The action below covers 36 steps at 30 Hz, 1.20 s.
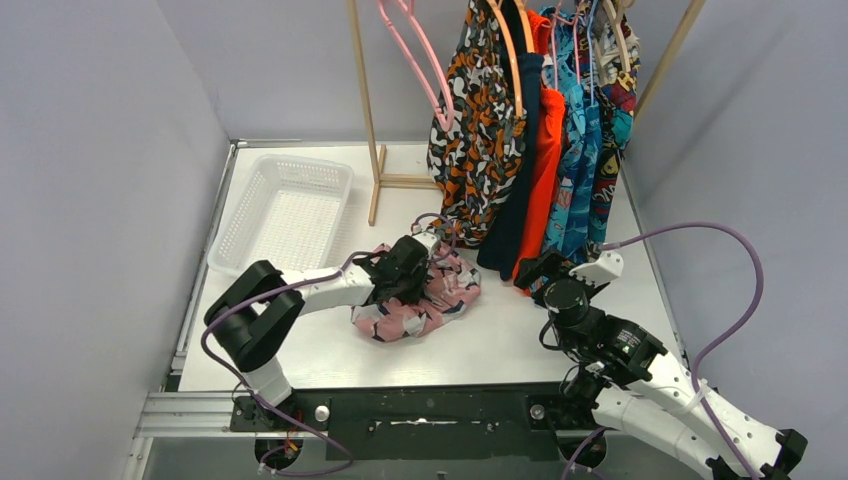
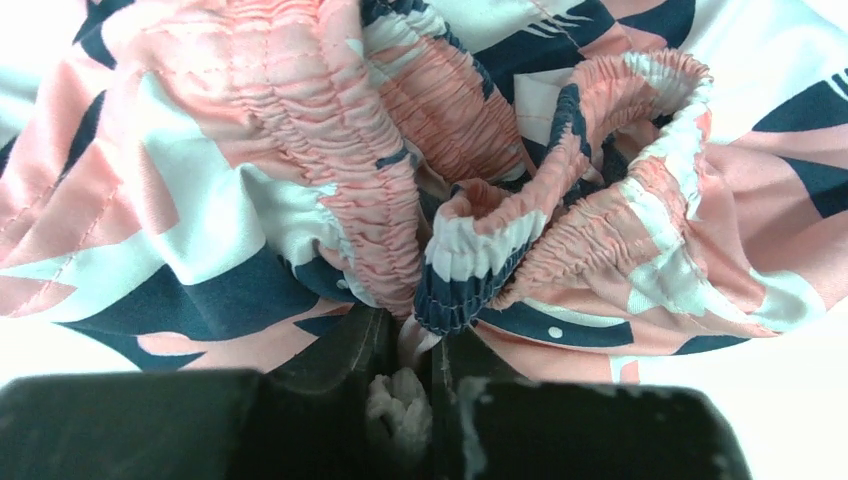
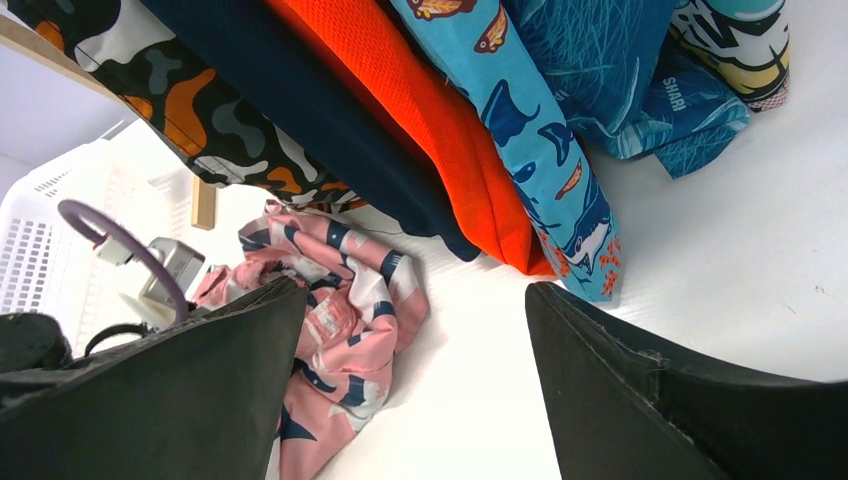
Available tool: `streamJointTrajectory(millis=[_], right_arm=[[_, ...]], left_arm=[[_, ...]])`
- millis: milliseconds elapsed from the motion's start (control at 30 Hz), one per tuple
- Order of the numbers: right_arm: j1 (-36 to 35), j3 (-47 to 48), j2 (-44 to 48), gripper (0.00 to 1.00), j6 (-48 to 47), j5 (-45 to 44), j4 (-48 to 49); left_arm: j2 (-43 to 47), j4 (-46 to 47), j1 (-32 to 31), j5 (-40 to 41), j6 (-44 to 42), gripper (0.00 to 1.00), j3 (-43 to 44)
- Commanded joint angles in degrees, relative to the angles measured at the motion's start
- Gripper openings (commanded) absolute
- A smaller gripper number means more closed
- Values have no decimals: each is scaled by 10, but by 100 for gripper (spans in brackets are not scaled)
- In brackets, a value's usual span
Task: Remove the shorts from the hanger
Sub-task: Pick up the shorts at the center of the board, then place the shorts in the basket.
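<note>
The pink shorts with navy-white print point(image 1: 440, 300) lie crumpled on the table, off any hanger. My left gripper point(image 1: 422, 282) is shut on a fold of their gathered waistband point(image 2: 470, 270), with white fabric pinched between the fingers point(image 2: 345, 365). My right gripper point(image 1: 530, 274) is open and empty, well above the table just right of the pink shorts point(image 3: 350, 330). Above it hang the black-orange shorts point(image 1: 480, 130), navy shorts point(image 1: 522, 180), orange-red shorts point(image 1: 546, 170), teal-blue shorts point(image 1: 580, 180) and comic-print shorts point(image 1: 612, 150); their lower hems show in the right wrist view.
A white plastic basket point(image 1: 285, 210) stands at the back left. A wooden rack point(image 1: 365, 110) holds the hangers; empty pink hangers point(image 1: 425, 55) hang at its left end. Grey walls close in both sides. A purple cable point(image 1: 700, 240) loops over the right arm.
</note>
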<state>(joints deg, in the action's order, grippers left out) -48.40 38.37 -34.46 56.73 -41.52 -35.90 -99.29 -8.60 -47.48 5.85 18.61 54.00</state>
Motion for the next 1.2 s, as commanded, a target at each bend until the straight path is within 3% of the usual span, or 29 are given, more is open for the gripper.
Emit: streamJointTrajectory(millis=[0,267,467,900,1033,1167], right_arm=[[4,3,-5,83,-13,-30,43],[9,4,-22,87,9,-31,32],[13,-5,-23,87,16,-22,45],[18,-8,-6,87,16,-13,38],[18,-15,5,90,-62,43,94],[19,-18,2,90,-75,58,114]], left_arm=[[33,-16,-2,-9,38,0,-51],[210,-58,17,110,33,0,-36],[293,-93,105,65,29,0,12],[352,-163,220,52,-13,0,89],[345,-169,270,32,-31,0,120],[321,-171,324,17,-47,0,165]])
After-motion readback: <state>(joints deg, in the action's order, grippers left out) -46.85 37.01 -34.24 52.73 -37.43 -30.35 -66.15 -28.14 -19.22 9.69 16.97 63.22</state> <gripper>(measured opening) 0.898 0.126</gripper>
